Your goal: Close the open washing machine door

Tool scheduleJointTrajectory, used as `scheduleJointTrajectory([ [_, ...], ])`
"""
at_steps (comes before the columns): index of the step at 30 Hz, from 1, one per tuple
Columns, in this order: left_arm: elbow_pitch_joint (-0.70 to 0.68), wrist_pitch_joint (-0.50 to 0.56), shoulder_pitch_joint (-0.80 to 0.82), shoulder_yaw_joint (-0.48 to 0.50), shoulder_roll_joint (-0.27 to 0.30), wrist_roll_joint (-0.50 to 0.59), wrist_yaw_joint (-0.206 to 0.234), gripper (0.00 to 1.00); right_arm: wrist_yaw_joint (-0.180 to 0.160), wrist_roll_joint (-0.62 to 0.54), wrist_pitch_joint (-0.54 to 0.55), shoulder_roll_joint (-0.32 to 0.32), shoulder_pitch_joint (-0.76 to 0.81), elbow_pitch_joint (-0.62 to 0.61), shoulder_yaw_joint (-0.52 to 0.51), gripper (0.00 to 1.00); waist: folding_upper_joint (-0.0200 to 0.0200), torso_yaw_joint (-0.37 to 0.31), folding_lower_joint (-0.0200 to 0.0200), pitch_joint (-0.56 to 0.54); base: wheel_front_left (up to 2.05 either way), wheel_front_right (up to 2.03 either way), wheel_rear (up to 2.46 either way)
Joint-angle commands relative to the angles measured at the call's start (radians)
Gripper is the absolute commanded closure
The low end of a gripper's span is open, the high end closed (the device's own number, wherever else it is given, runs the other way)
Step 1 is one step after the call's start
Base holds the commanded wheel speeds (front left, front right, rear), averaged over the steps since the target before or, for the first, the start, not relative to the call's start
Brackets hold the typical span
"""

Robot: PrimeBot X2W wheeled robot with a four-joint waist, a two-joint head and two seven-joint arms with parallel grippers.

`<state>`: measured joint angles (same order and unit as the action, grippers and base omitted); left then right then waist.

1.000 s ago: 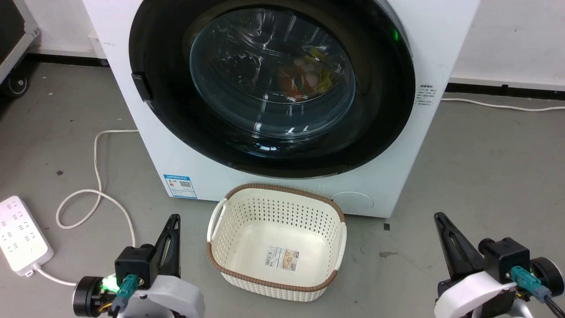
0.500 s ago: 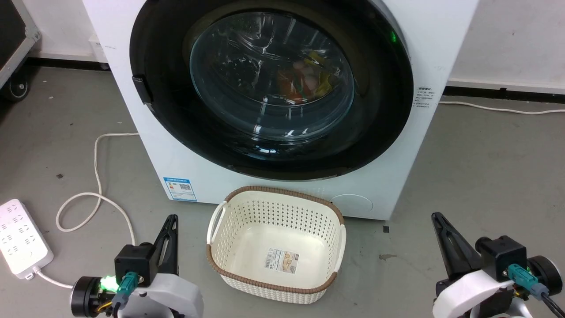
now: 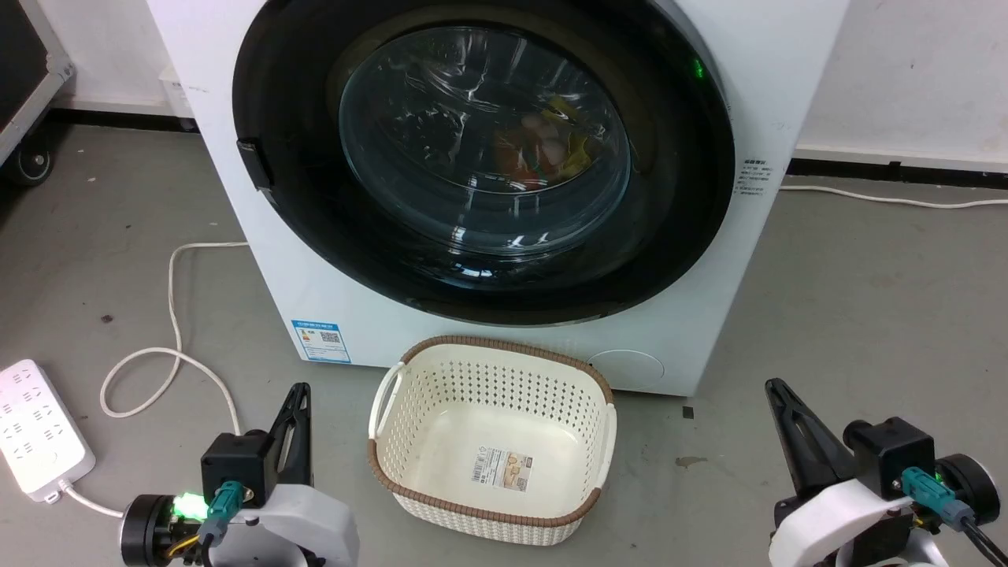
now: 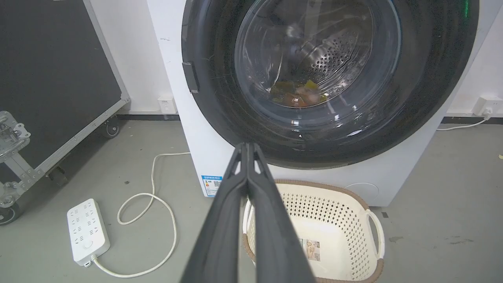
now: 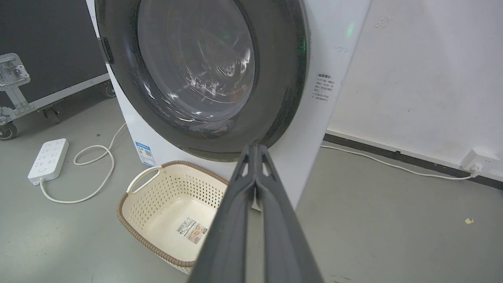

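Note:
The white washing machine (image 3: 370,327) stands ahead of me on the grey floor. Its glossy black washing machine door (image 3: 299,213) lies flat against the front, latch side at the left. Coloured laundry shows through the glass window (image 3: 484,142). The door also appears in the left wrist view (image 4: 220,114) and the right wrist view (image 5: 283,78). My left gripper (image 3: 299,391) sits low at the left, shut and empty, well short of the machine. At the lower right, my right gripper (image 3: 773,386) is likewise shut and empty. Both pairs of fingers (image 4: 246,145) (image 5: 255,146) are pressed together.
A cream perforated basket (image 3: 394,472) stands empty on the floor right before the machine, between my grippers. A white power strip (image 3: 35,429) and its looped cable (image 3: 169,315) lie at the left. A black wheeled case (image 4: 59,78) stands further left. A wall socket (image 5: 477,159) is at the right.
The whole head view has shifted slightly, so the camera moved. The door, basket and both shut grippers keep their places relative to one another.

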<state>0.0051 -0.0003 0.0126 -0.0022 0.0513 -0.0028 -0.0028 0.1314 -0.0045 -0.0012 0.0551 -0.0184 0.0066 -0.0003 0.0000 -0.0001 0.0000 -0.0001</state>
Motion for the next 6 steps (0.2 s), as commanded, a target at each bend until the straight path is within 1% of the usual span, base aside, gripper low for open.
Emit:
scheduleJointTrajectory([
  [1,-0.005,0.0,-0.013,0.002,-0.001,0.003,0.003,1.0,-0.001,0.005,0.001,-0.005,0.018,-0.007,0.0,1.0,0.0,0.0,0.0,0.0,0.0,0.0,0.0],
  [6,-0.005,0.0,-0.013,0.002,-0.001,0.003,0.003,1.0,-0.001,0.005,0.001,-0.005,0.018,-0.007,0.0,1.0,0.0,0.0,0.0,0.0,0.0,0.0,0.0],
])
